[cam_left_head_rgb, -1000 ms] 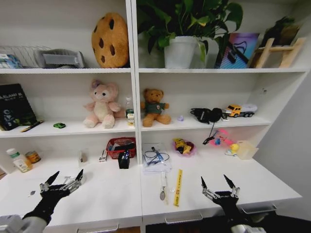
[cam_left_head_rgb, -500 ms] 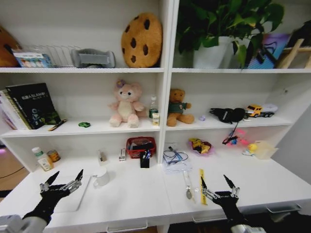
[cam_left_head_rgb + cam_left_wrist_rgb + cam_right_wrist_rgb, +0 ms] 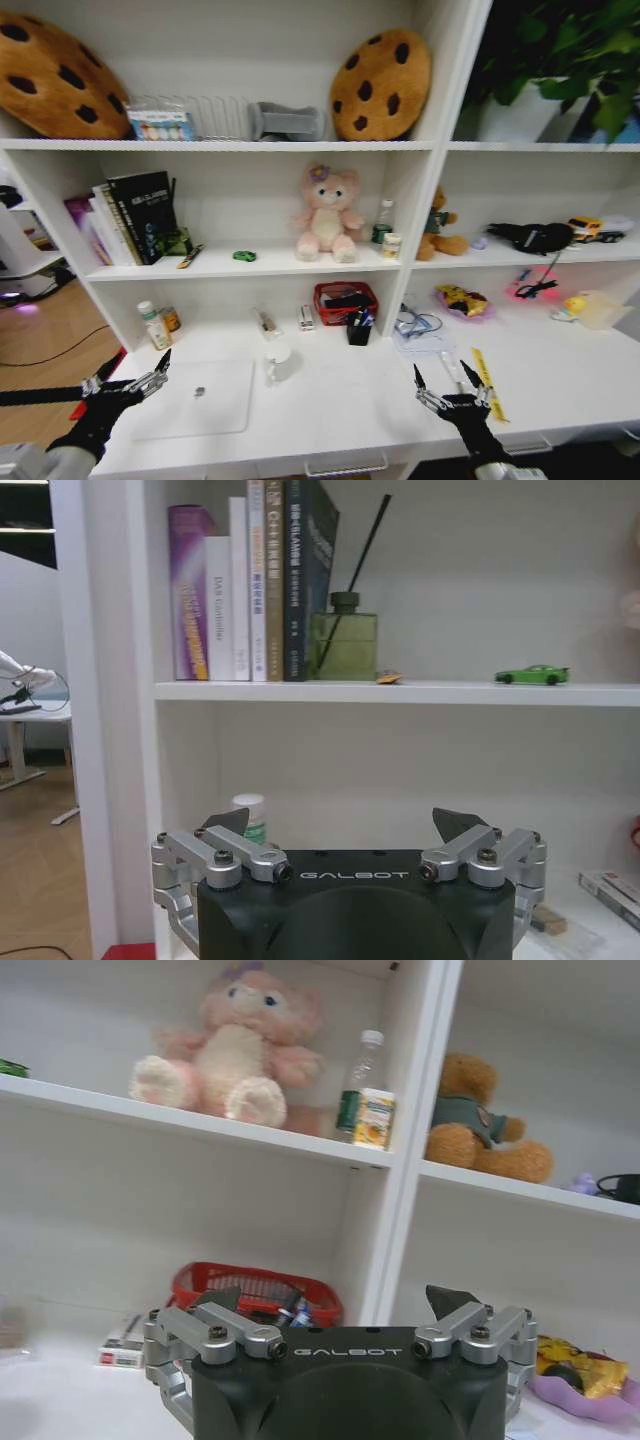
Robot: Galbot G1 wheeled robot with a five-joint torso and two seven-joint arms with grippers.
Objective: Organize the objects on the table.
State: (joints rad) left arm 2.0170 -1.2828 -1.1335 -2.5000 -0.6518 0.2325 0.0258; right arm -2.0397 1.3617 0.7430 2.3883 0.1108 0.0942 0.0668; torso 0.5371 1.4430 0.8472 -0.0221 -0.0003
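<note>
**Both grippers held low and empty at the desk's front edge**

From the head camera I saw the left gripper (image 3: 128, 374) hovering over the front left of the white desk (image 3: 330, 410), fingers spread apart and holding nothing. The right gripper (image 3: 449, 385) hung over the front right, likewise spread wide and empty. The silver laptop (image 3: 195, 397) lay closed and flat on the desk, just beside the left gripper, with a white mug (image 3: 277, 358) near its far right corner. The green toy car (image 3: 245, 256) sat on the shelf above, left of the pink plush bear (image 3: 329, 213). Pens stood in a small black holder (image 3: 357, 328) in front of the red basket (image 3: 344, 301).
</note>
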